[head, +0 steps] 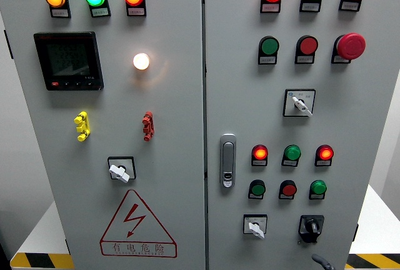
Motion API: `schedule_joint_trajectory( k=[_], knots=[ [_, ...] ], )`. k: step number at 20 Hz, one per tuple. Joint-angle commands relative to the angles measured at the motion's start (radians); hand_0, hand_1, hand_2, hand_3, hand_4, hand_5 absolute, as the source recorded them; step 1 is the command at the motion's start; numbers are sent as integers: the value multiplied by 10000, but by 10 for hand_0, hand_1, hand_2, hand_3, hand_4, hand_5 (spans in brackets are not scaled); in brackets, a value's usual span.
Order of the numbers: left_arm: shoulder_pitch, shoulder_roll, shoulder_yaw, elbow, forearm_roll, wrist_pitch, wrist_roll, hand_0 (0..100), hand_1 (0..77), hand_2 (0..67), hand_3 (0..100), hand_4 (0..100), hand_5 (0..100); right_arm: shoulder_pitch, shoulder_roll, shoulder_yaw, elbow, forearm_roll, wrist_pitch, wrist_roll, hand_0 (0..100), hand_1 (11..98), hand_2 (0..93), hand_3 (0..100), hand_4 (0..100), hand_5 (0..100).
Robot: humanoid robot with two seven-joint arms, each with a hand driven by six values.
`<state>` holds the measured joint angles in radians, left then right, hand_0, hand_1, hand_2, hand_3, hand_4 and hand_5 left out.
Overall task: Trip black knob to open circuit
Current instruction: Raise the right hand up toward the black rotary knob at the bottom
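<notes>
Grey cabinet (175,114), black knob (310,226), yellow clip (82,125), red clip (147,125), red-outlined warning triangle (137,224), yellow-black striped floor tape (39,260)

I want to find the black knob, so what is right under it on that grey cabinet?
Under the black knob, at the picture's bottom edge, a dark grey curved tip pokes up, likely part of the robot's hand. The rest is cut off by the frame, so I cannot tell which hand it is.

A red mushroom emergency stop button (350,45) sits upper right; a digital meter (68,60) and triangular high-voltage warning sign (137,225) mark the left door.
</notes>
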<state>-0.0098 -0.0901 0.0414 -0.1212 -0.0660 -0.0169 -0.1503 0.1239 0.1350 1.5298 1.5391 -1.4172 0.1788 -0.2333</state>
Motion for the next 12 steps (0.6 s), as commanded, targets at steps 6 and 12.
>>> schedule_joint_trajectory(
  k=[6,12],
  knots=[
    [-9,-4,0,0,0,0,0,0,32,129,214,67,16,310,15,-5,-312,-48,-85,16,787,442,23,887,946,1000],
    [-9,-4,0,0,0,0,0,0,32,129,214,67,16,310,-31,149,-481,-48,-85,16,794,442,22,884,944,1000]
  ],
)
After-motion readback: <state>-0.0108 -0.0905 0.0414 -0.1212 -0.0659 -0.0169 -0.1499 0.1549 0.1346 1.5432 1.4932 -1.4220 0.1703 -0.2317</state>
